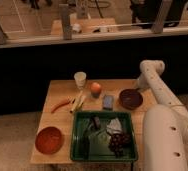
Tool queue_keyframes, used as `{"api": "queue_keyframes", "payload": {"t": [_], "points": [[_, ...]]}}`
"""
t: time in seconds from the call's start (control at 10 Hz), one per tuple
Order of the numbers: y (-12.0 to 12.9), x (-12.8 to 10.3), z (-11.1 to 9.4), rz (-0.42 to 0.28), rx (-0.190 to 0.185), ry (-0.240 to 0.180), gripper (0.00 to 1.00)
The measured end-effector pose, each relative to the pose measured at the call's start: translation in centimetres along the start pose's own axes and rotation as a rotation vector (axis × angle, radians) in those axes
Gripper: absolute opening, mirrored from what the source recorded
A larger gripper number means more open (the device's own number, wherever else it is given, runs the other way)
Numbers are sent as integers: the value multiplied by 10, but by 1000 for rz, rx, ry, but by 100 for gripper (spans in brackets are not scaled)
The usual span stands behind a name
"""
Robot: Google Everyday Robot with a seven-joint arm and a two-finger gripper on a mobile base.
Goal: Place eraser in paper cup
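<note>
The off-white paper cup (80,78) stands upright at the back of the wooden table (62,90). A small blue-grey block, the eraser (108,102), lies on the table right of centre, between an orange fruit (95,88) and a purple bowl (130,98). The white arm (159,97) rises along the table's right edge to a bend near the back right corner. I can see my gripper in this view; it is shut, at the rim of the purple bowl.
A green tray (77,137) at the front holds grapes (119,141), a pale packet and dark items. An orange bowl (49,139) sits front left. A red chili (60,104) and a yellowish banana (78,101) lie left of centre. A dark wall with a rail stands behind the table.
</note>
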Motion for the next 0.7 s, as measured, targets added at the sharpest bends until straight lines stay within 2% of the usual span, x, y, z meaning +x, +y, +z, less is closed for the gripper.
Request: {"api": "queue_keyframes", "payload": {"t": [0.7], "points": [[0, 0, -2, 0, 0, 0, 0]]}}
